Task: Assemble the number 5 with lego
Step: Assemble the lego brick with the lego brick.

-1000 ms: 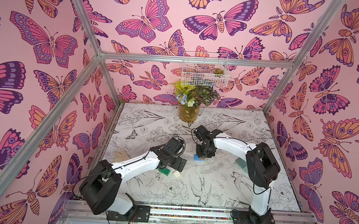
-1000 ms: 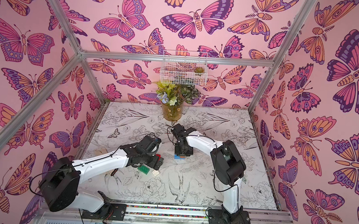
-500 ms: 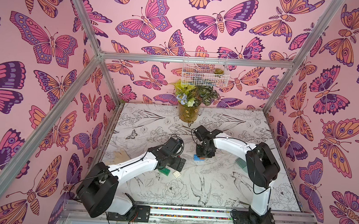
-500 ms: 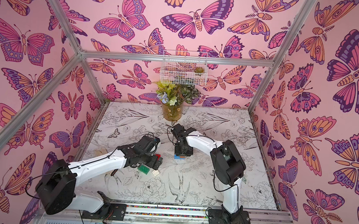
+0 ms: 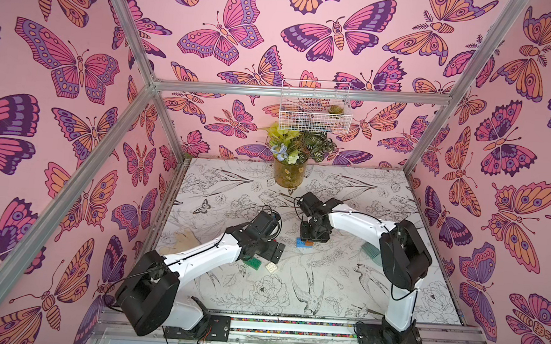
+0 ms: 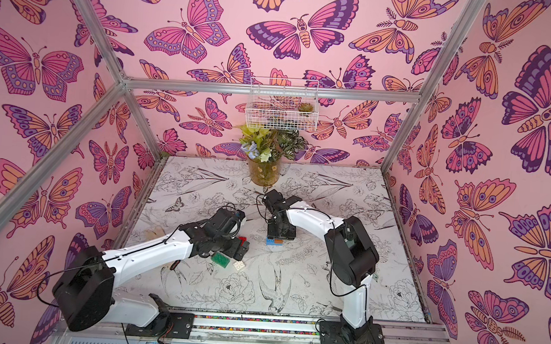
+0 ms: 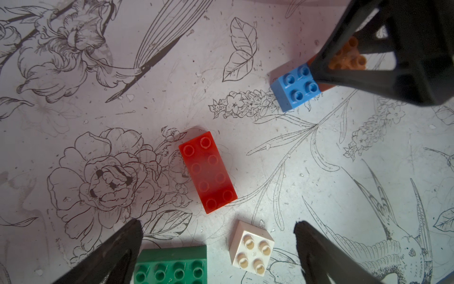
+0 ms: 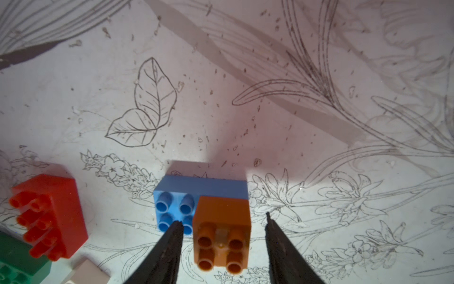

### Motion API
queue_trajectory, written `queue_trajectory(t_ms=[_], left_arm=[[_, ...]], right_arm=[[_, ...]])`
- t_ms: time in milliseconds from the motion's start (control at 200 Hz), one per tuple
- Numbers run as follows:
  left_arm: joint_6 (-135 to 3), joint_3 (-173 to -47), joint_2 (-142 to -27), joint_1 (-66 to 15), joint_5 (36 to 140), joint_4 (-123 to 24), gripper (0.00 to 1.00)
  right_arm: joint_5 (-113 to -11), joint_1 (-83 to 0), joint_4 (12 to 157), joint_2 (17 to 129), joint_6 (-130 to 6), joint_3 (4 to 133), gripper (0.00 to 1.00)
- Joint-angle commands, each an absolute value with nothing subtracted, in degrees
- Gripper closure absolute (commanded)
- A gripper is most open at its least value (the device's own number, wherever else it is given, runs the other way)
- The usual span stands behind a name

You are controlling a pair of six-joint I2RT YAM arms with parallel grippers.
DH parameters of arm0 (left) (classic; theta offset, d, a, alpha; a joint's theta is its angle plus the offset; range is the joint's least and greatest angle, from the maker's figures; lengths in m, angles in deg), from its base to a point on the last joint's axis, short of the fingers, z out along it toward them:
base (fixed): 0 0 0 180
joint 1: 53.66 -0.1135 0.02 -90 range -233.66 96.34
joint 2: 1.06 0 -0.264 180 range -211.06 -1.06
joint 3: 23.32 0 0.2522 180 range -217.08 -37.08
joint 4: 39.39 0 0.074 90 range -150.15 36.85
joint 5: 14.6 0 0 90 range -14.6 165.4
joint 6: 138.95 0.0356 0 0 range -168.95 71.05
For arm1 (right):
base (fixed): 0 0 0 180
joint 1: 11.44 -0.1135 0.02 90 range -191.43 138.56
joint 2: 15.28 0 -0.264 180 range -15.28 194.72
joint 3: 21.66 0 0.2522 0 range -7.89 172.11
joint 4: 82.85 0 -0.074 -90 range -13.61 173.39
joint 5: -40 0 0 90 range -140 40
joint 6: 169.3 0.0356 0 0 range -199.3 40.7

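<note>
- Two bricks are joined and three lie loose on a table (image 5: 342, 293) printed with line-drawn flowers and birds.
- Right gripper (image 8: 222, 220) hangs over the joined pair, the start of the number 5 (image 5: 304, 243), jaws parted, released, gripping nothing.
- Orange brick (image 8: 222, 236) sits between its fingers with a gap on each side, pressed onto one end of the blue brick (image 8: 196, 186).
- Blue brick lies flat on the table, four bare studs showing beside one fingertip.
- Left gripper (image 7: 217, 230) hovers low with jaws spread wide, holding nothing.
- Red brick (image 7: 207, 172) lies flat just ahead of its fingertips, studs up.
- Green brick (image 7: 172, 266) and white brick (image 7: 251, 246) lie between its fingers, apart from each other, studs up.
</note>
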State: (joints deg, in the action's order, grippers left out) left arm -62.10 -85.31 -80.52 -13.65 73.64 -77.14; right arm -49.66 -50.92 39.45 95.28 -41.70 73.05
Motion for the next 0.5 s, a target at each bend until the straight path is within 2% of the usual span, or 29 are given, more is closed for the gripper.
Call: queue_trajectory(t_ms=[0,496], left_arm=[[-62.4,-84.4,-79.0,-14.1,72.4,-78.3,0.0],[-62.3,-85.5,-80.0,-14.1,72.7,-78.7,0.0]], right_arm=[[-50.1,-51.3,38.6,92.7,-41.1,72.7,0.43],[-47.3,-49.3,37.3,89.8,-42.1,70.0,0.43]])
